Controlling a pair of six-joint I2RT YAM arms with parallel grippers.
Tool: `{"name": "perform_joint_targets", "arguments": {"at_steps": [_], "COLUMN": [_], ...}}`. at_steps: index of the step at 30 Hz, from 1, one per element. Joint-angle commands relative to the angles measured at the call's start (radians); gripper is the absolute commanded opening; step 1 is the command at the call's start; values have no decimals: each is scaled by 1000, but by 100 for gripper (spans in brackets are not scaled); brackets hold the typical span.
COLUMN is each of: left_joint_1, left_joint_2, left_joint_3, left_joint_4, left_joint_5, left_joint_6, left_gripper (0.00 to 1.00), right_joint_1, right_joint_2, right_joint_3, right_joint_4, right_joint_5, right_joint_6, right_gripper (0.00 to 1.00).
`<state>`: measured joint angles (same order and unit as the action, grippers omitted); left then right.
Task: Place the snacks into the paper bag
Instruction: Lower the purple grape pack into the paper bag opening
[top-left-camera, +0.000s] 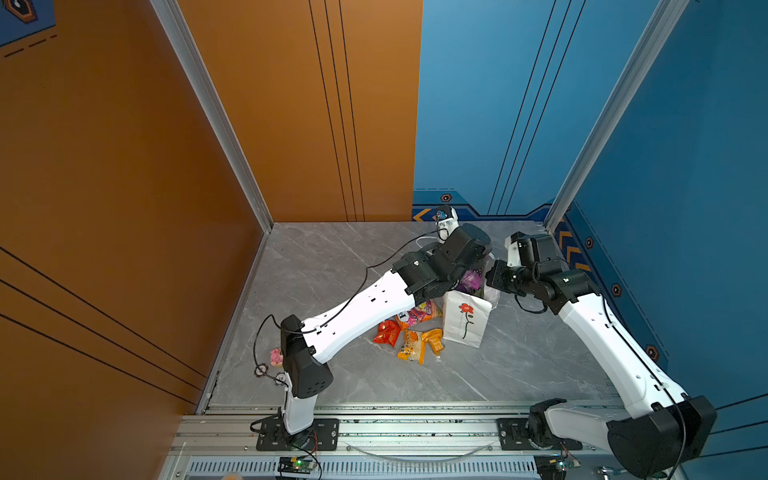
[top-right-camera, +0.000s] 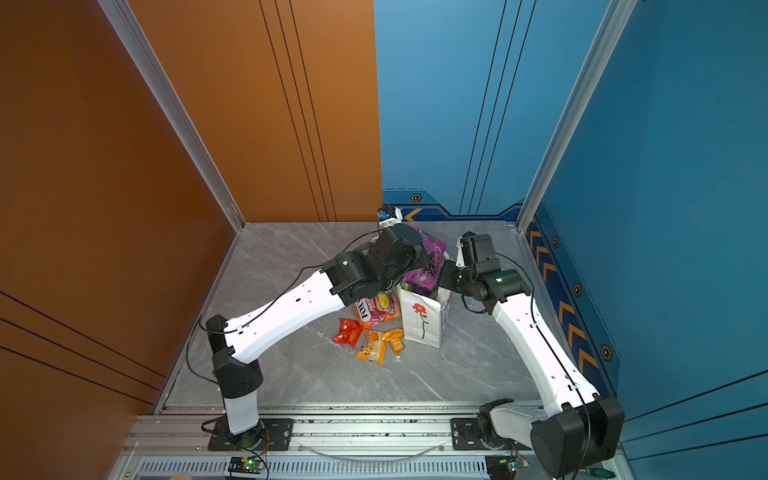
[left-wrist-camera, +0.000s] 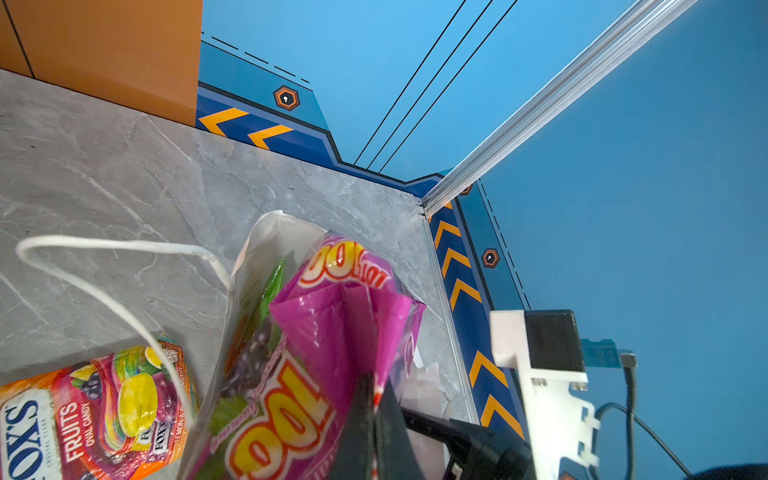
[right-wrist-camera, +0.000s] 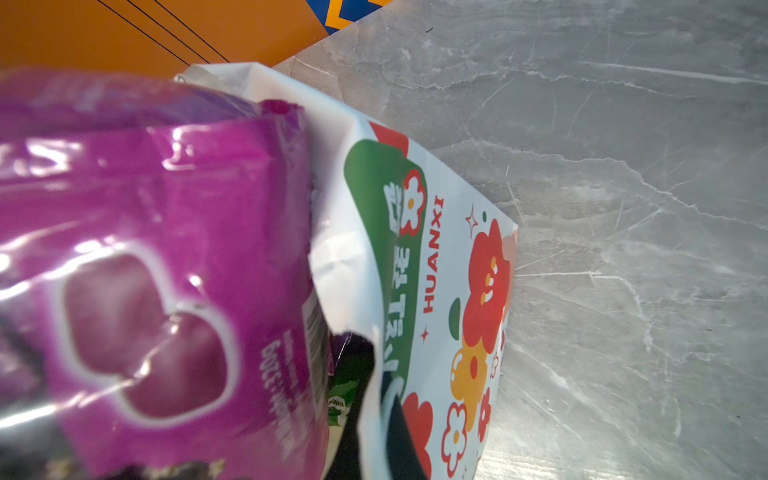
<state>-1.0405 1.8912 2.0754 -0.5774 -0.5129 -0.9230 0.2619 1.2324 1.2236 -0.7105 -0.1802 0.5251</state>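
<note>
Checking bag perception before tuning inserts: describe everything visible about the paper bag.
The paper bag is white, standing upright on the grey table, mouth open. Red flower drawing on its front; its side shows a green band and red HUANXI lettering. A white cord handle hangs out. A purple packet protrudes; the right gripper jaws pinch the rim.

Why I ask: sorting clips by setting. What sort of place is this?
Likely a lab robot cell: printed orange and blue panels, aluminium frame, two arms bolted to a front rail.

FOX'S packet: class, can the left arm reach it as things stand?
Probably not yet. The left gripper is shut on the purple packet at the mouth of the bag. The FOX'S packet lies loose beside the bag, so it looks reachable after release.
</note>
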Motion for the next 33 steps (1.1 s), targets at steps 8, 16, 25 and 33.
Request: {"name": "perform_joint_targets", "arguments": {"at_steps": [8,16,25,33], "left_joint_1": [-16,-18,-26,-29], "left_joint_2": [21,73,143,181], "left_joint_3": [49,105,167,207], "left_joint_4": [-13,-56,-58,-58], "left_joint_5": [-74,-87,-42,-13], "left_joint_6": [-21,11,52,60], "left_gripper": [0,0,0,0], "right_joint_1": [9,10,20,25], "right_joint_2": [-46,-47,-35,-39], "right_joint_3": [13,14,19,13], "right_joint_4": [57,60,72,71], "right_joint_5": [28,33,11,15], "right_joint_6": [11,12,18,18], "right_gripper": [5,5,6,6]}}
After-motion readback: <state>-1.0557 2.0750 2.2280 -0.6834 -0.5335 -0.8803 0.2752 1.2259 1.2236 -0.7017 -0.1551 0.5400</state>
